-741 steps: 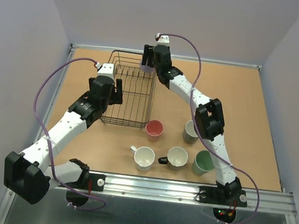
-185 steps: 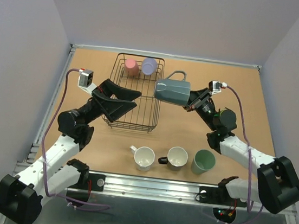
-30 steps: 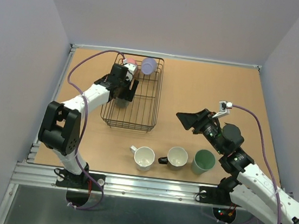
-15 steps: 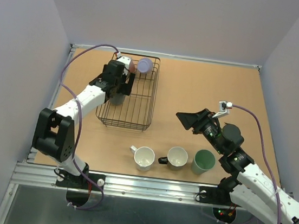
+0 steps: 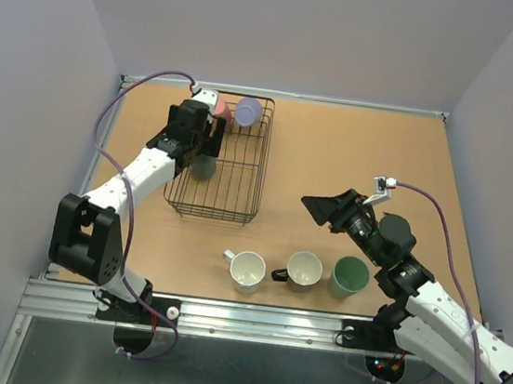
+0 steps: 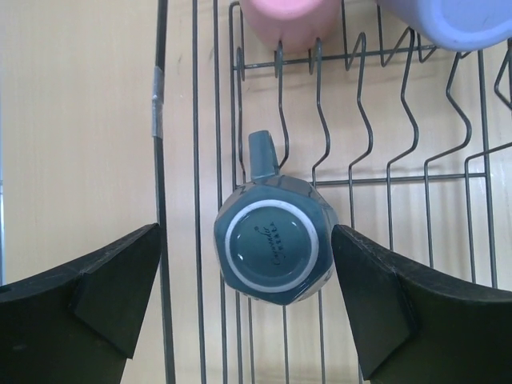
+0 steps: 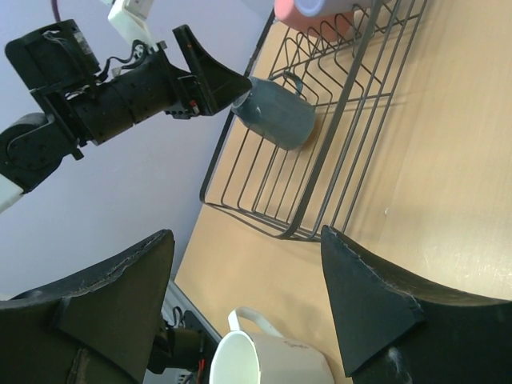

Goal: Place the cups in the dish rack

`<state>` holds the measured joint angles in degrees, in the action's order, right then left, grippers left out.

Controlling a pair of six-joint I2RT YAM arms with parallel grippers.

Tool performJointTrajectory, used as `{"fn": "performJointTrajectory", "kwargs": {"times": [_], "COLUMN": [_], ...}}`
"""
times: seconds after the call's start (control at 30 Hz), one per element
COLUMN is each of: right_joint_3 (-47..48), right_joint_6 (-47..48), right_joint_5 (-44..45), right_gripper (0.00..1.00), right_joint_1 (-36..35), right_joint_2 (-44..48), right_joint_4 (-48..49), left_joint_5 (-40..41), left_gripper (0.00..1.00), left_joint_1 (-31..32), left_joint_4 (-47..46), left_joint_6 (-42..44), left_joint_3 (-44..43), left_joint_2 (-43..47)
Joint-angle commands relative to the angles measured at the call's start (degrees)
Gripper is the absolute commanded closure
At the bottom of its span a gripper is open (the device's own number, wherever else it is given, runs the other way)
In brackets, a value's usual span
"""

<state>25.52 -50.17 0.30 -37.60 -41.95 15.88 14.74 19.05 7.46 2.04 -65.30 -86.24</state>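
The dish rack (image 5: 237, 194) stands at the back left. A pink cup (image 5: 218, 108) and a lavender cup (image 5: 248, 110) sit at its far end. A dark teal cup (image 6: 272, 250) stands upside down on the rack wires, handle toward the pink cup (image 6: 292, 16). My left gripper (image 6: 246, 240) hovers open above the teal cup (image 5: 203, 167), a finger on each side, not touching. A white cup (image 5: 247, 270), a cream cup with a black handle (image 5: 304, 269) and a mint green cup (image 5: 350, 276) stand on the table. My right gripper (image 5: 315, 207) hangs open and empty above them.
The rack's thin divider wires (image 6: 360, 120) run beside the teal cup. The rack's left wall (image 6: 160, 160) lies close under my left finger (image 6: 120, 280). In the right wrist view, the white cup (image 7: 268, 360) is just below my gripper (image 7: 246, 236) and the rack (image 7: 320, 160) beyond.
My left gripper has opened wider and moved down over the teal cup, which stays in the rack. The rack has slid slightly left. The right arm has moved away from the rack to the right.
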Motion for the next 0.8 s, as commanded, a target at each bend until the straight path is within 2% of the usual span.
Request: {"fn": "performJointTrajectory", "kwargs": {"times": [0.0, 0.17, 0.27, 0.37, 0.47, 0.5, 0.67, 0.77], "right_joint_3": [-0.91, 1.89, 5.23, 11.20, 14.73, 15.34, 17.11, 17.11], "right_joint_6": [0.68, 4.90, 9.55, 13.60, 16.59, 17.73, 18.27, 17.39], "right_joint_5": [-1.52, -2.40, -6.96, -12.94, -10.86, -7.62, -3.39, -2.58], "right_gripper": [0.21, 0.21, 0.21, 0.24, 0.27, 0.27, 0.27, 0.27], "right_joint_1": [-0.19, -0.19, -0.28, -0.36, -3.87, -7.45, -17.21, -19.70], "right_joint_2": [1.26, -0.05, -3.13, -10.93, -15.96, -16.57, -19.74, -20.54], "right_joint_4": [2.05, -1.46, -4.80, -11.20, -18.05, -18.95, -22.29, -23.00], "left_joint_5": [1.60, 2.04, 2.48, 2.40, 3.36, 3.80, 4.24, 4.50], "left_gripper": [0.01, 0.01, 0.01, 0.01, 0.01, 0.01, 0.01, 0.01], "left_joint_1": [-0.15, -0.15, -0.24, -0.33, -0.85, -0.94, -1.38, -1.56], "left_joint_4": [-3.16, -7.02, -10.53, -13.44, -13.53, -13.44, -13.09, -13.26], "left_joint_6": [-0.90, -0.99, -1.16, -1.43, -1.61, -1.43, -1.78, -1.87], "left_joint_3": [0.17, 3.06, 5.27, 8.08, 8.87, 9.05, 9.31, 9.49], "left_joint_2": [5.99, 13.10, 18.46, 22.60, 23.57, 23.57, 24.18, 24.45]}}
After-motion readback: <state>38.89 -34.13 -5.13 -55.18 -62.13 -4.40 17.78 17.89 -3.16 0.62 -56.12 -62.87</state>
